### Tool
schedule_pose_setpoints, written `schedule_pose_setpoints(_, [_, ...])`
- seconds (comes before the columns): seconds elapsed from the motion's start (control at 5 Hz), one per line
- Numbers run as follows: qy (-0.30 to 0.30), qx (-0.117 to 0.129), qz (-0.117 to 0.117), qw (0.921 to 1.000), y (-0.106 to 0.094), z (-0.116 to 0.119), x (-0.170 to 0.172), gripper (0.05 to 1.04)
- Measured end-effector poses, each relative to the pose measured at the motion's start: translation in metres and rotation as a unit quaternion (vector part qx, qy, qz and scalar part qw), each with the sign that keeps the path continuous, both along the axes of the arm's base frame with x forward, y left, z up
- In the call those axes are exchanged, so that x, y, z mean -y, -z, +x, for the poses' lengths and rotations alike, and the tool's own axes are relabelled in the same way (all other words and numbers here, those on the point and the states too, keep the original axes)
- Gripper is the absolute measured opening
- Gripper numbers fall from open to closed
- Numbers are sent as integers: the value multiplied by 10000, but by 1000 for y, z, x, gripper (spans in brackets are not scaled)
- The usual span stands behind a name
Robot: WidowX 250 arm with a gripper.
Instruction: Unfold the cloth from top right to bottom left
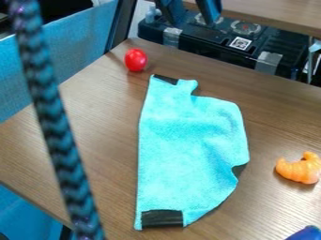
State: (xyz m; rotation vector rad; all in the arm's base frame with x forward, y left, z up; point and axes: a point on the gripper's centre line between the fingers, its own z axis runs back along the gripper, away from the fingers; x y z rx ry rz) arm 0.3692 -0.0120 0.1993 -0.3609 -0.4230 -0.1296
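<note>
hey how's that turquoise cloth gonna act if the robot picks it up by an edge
The turquoise cloth will probably hang floppy, since its right side already lies in soft curves and bulges. Its fuzzy-looking surface suggests it won't be very slippery. The black strip along its bottom edge might bend less easily, as it lies flat and straight there.

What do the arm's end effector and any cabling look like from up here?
At the top edge, the end effector has two narrow, dark blue-black fingers with flat, angular sides. I can make out no markings on them. A braided cord with a dark and teal zigzag pattern runs down the left; whether it belongs to the arm, I can't tell.
</note>
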Motion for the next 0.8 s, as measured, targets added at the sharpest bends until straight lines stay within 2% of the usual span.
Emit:
schedule_pose_setpoints(0.2, [-25, -186, -8, 9998, 13, 1, 0, 1000])
schedule_pose_setpoints(0.6, [-37, -346, 441, 9984, 36, 7, 31, 1000])
schedule_pose_setpoints(0.8, [-208, -441, 782, 9957, 53, 11, 53, 1000])
